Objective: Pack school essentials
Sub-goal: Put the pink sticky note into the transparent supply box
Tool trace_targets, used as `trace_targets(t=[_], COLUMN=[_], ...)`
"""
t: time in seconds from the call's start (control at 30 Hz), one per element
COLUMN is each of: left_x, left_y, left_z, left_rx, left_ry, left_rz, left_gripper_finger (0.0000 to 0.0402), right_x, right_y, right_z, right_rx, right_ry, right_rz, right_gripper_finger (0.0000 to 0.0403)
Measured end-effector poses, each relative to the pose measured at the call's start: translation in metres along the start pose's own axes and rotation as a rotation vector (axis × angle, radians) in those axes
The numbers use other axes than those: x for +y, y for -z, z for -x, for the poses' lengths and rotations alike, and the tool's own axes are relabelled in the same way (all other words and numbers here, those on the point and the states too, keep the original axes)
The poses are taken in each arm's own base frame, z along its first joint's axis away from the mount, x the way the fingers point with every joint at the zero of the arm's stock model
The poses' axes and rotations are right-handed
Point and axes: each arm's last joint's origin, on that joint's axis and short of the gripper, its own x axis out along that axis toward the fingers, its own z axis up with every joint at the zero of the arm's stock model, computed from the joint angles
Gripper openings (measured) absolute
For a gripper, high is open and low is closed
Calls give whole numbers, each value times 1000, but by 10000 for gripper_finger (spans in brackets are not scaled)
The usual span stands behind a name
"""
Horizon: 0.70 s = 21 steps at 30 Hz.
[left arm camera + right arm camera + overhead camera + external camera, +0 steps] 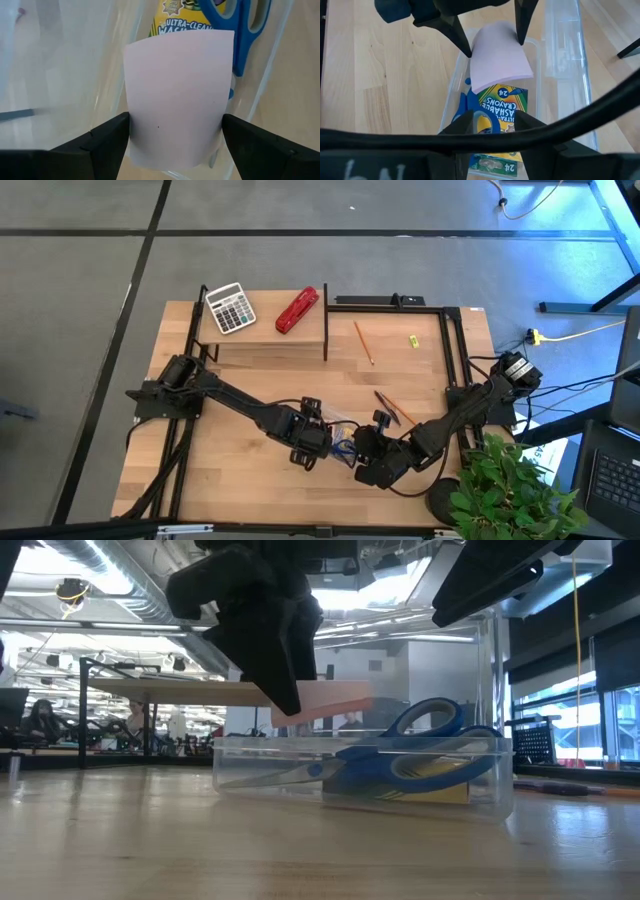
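a pink sticky-note pad (177,97) is seen pinched between the two dark fingers of the left gripper (322,430), its pale face slightly curved, its sides pressed by the finger pads (107,135). it is held just above a clear plastic box (440,775) that sits on the wooden table (250,490) toward the near edge, about midway between left and right. in the low view the pad (330,697) is shown above the box's rim, not resting inside.

inside the box, blue-handled scissors (420,745) are laid flat on a yellow crayon pack (502,107), the handles rising toward the box's right end. the box's transparent lid (565,55) is seen lying on the table beside it.

the right gripper (375,455) is placed just right of the box, close to the left one; its fingers hang well above the table, not touching the box.

farther back and to the right, a dark pen (386,408) and a thin orange pencil (400,413) lie crossed on the table. beyond them a second orange pencil (363,342) lies alone, with a tiny yellow piece (412,340) to its right.

at the far left, a raised wooden shelf (262,337) carries a white-grey calculator (230,308) and a red stapler (297,310). a green plant (515,490) stands at the near right corner.
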Motion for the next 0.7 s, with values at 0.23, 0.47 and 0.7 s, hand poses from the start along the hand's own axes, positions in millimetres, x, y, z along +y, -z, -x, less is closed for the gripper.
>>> trace_targets(t=[0.23,0.47,0.7], left_x=[3,3,3], left_y=[0,-2,-2], left_z=[-1,-1,-1], left_rx=[3,-14,-16], left_ry=[-4,2,3], left_rz=[8,8,5], left_gripper_finger=[302,302,302], right_x=[0,0,0], right_y=[0,0,0], right_z=[0,0,0], right_rx=[0,0,0], right_ry=[0,0,0], right_rz=[0,0,0], right_gripper_finger=[145,145,145])
